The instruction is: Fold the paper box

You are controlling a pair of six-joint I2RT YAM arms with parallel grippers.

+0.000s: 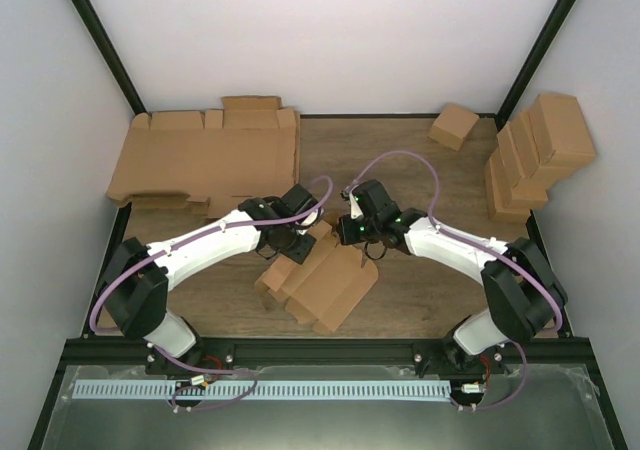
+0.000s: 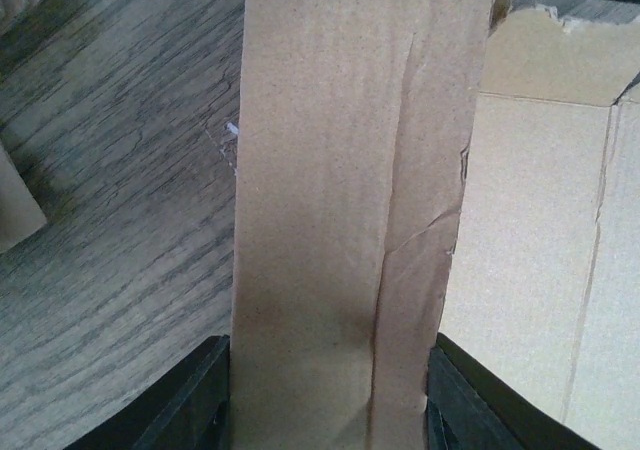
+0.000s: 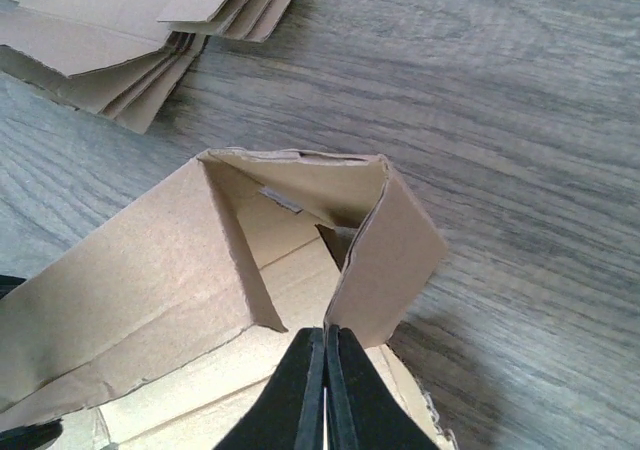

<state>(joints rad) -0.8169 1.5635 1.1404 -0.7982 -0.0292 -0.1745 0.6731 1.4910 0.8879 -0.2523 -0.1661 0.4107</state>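
The plain brown cardboard paper box (image 1: 325, 285), at 6 o'clock from the table (image 1: 420, 170) centre, seems half folded, its end open. The left hand (image 2: 325, 400) clamps one panel; the right hand (image 3: 325, 340) is closed tight at a flap.

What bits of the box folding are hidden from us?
Top view: the arms cover where both grippers meet the paper box.
Left wrist view: the panel in the left gripper runs off the top and bottom edges.
Right wrist view: the shut right gripper hides whether it pinches the flap.
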